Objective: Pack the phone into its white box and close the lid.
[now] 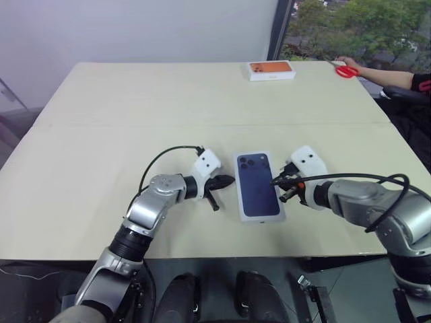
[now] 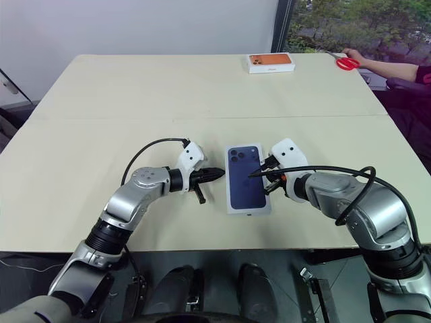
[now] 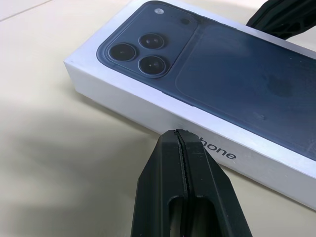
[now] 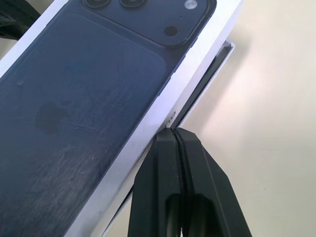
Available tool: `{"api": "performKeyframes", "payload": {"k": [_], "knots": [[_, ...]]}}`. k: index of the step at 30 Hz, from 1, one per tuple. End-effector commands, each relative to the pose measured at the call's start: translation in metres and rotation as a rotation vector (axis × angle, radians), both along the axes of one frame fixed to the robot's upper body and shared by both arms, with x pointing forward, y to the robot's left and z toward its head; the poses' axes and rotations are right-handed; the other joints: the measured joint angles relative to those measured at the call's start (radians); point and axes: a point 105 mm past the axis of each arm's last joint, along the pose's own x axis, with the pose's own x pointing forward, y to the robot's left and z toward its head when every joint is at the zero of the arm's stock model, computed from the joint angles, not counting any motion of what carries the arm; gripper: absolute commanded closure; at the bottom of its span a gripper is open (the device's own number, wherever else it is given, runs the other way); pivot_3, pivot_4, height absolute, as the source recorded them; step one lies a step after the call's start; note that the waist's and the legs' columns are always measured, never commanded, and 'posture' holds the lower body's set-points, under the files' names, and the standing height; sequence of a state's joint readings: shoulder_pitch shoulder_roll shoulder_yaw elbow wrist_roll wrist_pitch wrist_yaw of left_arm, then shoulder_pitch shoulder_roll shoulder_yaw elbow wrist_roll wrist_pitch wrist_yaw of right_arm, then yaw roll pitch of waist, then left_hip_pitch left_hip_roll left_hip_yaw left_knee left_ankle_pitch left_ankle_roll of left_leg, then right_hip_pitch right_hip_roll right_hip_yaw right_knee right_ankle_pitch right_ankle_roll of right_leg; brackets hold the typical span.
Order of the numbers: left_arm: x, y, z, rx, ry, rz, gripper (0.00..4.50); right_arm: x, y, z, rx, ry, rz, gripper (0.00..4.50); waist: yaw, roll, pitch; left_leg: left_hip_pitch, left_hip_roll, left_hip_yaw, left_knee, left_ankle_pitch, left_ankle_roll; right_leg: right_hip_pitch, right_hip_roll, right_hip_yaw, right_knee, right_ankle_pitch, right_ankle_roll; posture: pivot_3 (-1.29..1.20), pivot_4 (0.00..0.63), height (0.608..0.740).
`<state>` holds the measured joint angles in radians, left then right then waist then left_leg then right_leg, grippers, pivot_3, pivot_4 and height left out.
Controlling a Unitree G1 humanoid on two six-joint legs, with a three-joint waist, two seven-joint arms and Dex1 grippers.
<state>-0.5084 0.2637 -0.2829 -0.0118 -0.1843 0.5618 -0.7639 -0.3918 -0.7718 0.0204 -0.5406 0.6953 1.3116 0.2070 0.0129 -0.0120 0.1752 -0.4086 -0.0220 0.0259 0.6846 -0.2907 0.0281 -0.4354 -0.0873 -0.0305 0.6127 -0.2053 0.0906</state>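
Two closed grippers are set against the lid's long sides: left gripper at nine o'clock, right gripper at three o'clock, nothing gripped, judged placed for squaring and pressing down. Lid, printed face up, is seated askew over white box; phone presumably enclosed. Orange-topped box lies at twelve o'clock.

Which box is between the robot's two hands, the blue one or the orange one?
The lid with the dark-blue phone picture. The orange-topped box sits far off at the table's back edge.
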Motion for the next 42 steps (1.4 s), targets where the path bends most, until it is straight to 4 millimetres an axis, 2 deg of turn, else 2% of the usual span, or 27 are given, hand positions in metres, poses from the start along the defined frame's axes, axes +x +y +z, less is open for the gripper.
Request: {"api": "performKeyframes", "payload": {"k": [1, 20, 32, 42], "knots": [[-0.006, -0.014, 0.020, -0.047, -0.054, -0.055, 4.50, -0.001, 0.005, 0.010, 0.024, -0.041, 0.026, 4.45, 0.000, 0.000, 0.000, 0.000, 0.000, 0.000, 0.000, 0.000, 0.000, 0.000, 0.000, 0.000, 0.000, 0.000, 0.000, 0.00, 0.150, 0.740], [0.007, -0.019, 0.023, -0.074, -0.056, -0.003, 4.50, 0.002, 0.010, 0.009, 0.039, -0.045, 0.022, 4.45, 0.000, 0.000, 0.000, 0.000, 0.000, 0.000, 0.000, 0.000, 0.000, 0.000, 0.000, 0.000, 0.000, 0.000, 0.000, 0.00, 0.150, 0.740], [-0.008, -0.020, 0.018, -0.056, -0.036, -0.077, 4.50, 0.002, 0.004, 0.008, 0.031, -0.043, 0.001, 4.45, 0.000, 0.000, 0.000, 0.000, 0.000, 0.000, 0.000, 0.000, 0.000, 0.000, 0.000, 0.000, 0.000, 0.000, 0.000, 0.00, 0.150, 0.740], [-0.008, -0.017, 0.015, -0.040, -0.028, -0.072, 4.50, 0.002, 0.005, 0.008, 0.032, -0.041, 0.004, 4.45, 0.000, 0.000, 0.000, 0.000, 0.000, 0.000, 0.000, 0.000, 0.000, 0.000, 0.000, 0.000, 0.000, 0.000, 0.000, 0.00, 0.150, 0.740]]}}
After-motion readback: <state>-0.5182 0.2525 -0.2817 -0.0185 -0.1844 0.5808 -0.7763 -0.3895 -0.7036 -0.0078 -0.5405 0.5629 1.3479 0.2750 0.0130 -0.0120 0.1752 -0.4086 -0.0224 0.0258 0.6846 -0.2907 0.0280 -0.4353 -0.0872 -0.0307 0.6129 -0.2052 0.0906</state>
